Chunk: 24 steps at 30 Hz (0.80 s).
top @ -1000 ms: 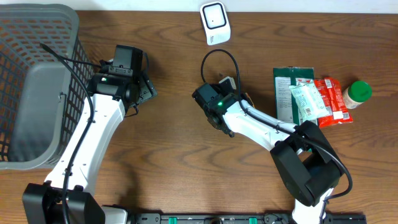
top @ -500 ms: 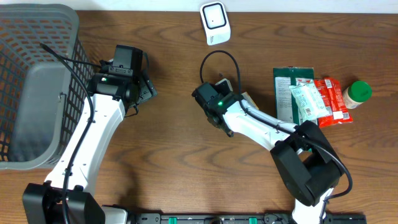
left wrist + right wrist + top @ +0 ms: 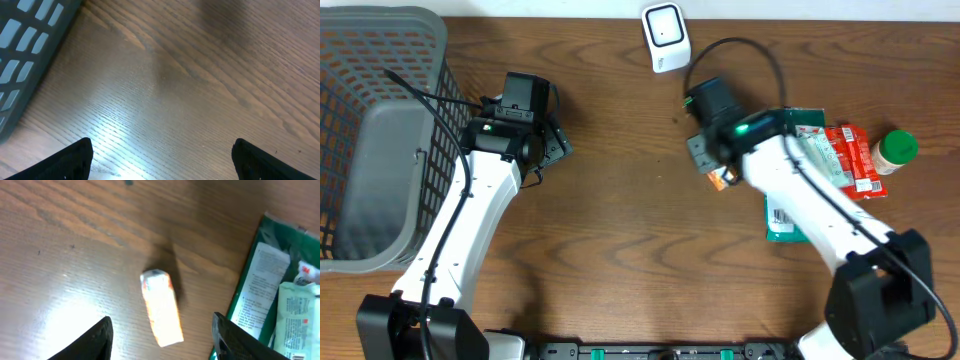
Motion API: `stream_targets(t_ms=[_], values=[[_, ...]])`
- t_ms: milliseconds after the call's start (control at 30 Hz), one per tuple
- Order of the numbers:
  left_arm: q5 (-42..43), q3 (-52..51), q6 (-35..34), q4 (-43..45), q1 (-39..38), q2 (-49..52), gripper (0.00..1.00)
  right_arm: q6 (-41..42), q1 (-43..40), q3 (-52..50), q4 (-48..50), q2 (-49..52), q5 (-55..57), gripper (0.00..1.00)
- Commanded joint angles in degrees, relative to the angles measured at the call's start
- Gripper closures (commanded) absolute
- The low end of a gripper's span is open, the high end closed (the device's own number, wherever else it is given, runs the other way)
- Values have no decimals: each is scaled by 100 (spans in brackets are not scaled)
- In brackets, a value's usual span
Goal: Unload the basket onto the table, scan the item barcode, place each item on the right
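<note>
Swinging away from its earlier spot below the scanner (image 3: pixel 665 37), my right arm now reaches across to the scanner's lower right, and my right gripper (image 3: pixel 162 330) has gone from nearly closed to parted, gripping nothing. The small orange-and-white packet (image 3: pixel 161 307) lies flat on the table (image 3: pixel 620 250) between the two fingertips, touching neither, below and a little right of the scanner. My left gripper (image 3: pixel 162 160) has not shifted: it hangs wide open and empty over bare wood, left of the scanner, beside the grey basket (image 3: pixel 380 60). From overhead my right arm covers most of the green packet (image 3: pixel 260 280) and nearly all of the small packet, of which only an orange corner shows. In the right wrist view the small packet's print is blurred, so I cannot tell whether a barcode faces up. Both wrist views cut my fingers off at the bottom edge. Farther right of the scanner, a red packet (image 3: pixel 855 160) and a green-lidded jar (image 3: pixel 896 150) lie partly overlapped.
</note>
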Motion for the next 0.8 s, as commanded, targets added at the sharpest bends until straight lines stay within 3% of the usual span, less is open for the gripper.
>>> stream_targets(t_ms=[0,400,767], values=[[-72,31,35,-15,20,42,11,-343,-396,2,-101,55,-828,42],[-72,31,35,-15,20,42,11,-619,-581,-258,11,426,-1119,41],[-72,31,35,-15,20,42,11,-614,-577,-258,109,894,-1121,46]])
